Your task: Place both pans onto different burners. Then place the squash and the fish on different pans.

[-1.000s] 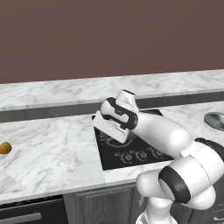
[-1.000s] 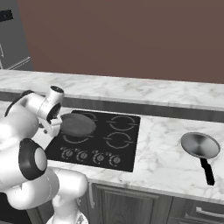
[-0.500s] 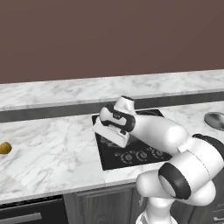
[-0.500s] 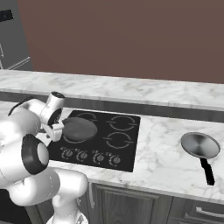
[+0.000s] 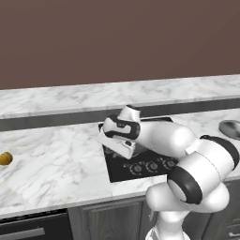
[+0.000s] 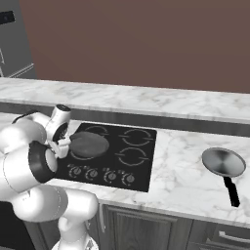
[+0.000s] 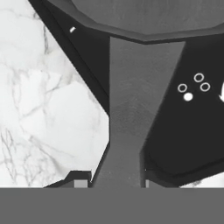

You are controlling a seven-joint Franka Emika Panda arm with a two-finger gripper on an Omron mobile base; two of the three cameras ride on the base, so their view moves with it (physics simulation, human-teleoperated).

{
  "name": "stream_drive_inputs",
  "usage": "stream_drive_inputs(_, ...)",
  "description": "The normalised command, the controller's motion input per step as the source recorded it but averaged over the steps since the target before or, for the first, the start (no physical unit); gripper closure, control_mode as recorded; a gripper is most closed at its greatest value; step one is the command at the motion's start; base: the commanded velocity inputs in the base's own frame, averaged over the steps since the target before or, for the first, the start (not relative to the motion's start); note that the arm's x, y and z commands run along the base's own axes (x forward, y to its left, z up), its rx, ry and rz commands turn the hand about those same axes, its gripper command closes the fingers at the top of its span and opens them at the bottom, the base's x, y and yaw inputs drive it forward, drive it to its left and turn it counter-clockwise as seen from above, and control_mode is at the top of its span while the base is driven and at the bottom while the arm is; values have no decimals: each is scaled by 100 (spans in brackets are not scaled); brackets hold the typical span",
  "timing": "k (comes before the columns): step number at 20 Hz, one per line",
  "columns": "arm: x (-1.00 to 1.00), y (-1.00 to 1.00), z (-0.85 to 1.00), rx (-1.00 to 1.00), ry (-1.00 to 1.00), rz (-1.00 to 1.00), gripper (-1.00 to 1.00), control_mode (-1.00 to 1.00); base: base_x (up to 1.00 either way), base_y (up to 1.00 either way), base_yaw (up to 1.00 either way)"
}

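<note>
Step one is nearly done: my fingers (image 7: 113, 181) are clamped on the handle of the dark skillet (image 6: 89, 144), which sits over the cooktop's (image 6: 141, 163) front left burner. Next I should let go, then fetch the silver pan (image 6: 223, 162) near the surface's right edge.

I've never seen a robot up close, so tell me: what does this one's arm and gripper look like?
The arm is built from chunky, rounded white segments with a glossy shell, joined by dark black bands at the joints. It ends in a boxy white hand with black trim. The gripper has two small dark finger tips. No loose cables or lettering can be made out.
</note>
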Motion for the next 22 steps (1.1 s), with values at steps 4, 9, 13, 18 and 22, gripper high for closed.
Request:
stream_drive_inputs(4,19,0,-23,0,0,0,100,-100,0,0,0)
stream_drive_inputs(9,8,0,-25,0,0,0,100,-100,0,0,0)
stream_drive_inputs(13,1,0,-22,0,0,0,100,-100,0,0,0)
stream_drive_inputs(18,0,2,-26,0,0,0,100,-100,0,0,0)
stream_drive_inputs(22,0,2,-32,0,0,0,100,-100,0,0,0)
